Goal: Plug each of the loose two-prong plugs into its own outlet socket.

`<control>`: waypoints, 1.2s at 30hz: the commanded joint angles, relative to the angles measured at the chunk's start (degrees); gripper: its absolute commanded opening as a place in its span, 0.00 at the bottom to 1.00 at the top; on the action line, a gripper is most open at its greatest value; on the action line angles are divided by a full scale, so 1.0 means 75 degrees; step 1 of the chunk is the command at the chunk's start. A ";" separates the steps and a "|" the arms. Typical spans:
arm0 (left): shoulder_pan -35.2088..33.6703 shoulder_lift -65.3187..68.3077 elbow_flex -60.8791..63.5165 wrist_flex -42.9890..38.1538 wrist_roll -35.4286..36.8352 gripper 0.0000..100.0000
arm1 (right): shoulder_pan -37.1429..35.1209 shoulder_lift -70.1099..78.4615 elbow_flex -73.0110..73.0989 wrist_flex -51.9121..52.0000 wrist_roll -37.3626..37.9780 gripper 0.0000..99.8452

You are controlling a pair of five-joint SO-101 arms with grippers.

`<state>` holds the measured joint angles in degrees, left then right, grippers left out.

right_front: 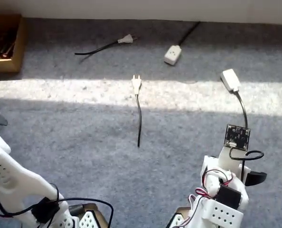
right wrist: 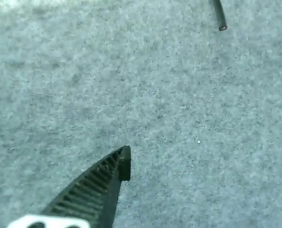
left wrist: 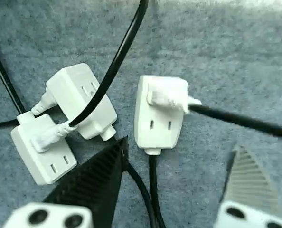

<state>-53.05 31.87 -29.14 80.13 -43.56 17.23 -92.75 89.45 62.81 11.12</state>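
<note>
Grey carpet (right_front: 84,156) covers the whole work area, crossed by a bright band of sunlight, with a pale strip (right_front: 141,8) along the far edge. At far left a wooden box (right_front: 8,45) sits on it. The left arm (right_front: 17,185) rises from the near left corner. Its wrist view shows the left gripper (left wrist: 179,145) with jaws spread and empty above three white outlet blocks lying close together. The nearest block (left wrist: 157,114) has a white plug (left wrist: 169,92) seated in it. Farther right, a far loose plug (right_front: 125,39) lies near the far edge. A middle loose plug (right_front: 136,84) lies in the sunlight, its black cord (right_front: 139,118) trailing toward the arms. Next come a far socket (right_front: 172,54) and a sunlit socket (right_front: 230,80). The right arm (right_front: 221,190) stands at near right. The right gripper (right wrist: 122,164) hangs over bare carpet, and it is open.
</note>
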 commanded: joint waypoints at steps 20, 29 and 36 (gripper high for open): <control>0.4308 -0.0229 -0.1659 0.2696 0.2415 0.44 | 0.1225 0.9313 -1.0286 0.0592 0.0199 0.56; 0.5996 -0.0217 -0.1272 0.2684 0.3727 0.45 | 0.0580 1.7354 -1.8667 0.0990 0.3376 0.56; 0.6289 -0.0229 -0.0862 0.2438 0.4196 0.45 | -0.0217 2.1960 -2.3613 0.1495 0.3212 0.56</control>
<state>-6.64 31.78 -35.56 99.47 -13.85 18.29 61.01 -70.29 73.19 36.35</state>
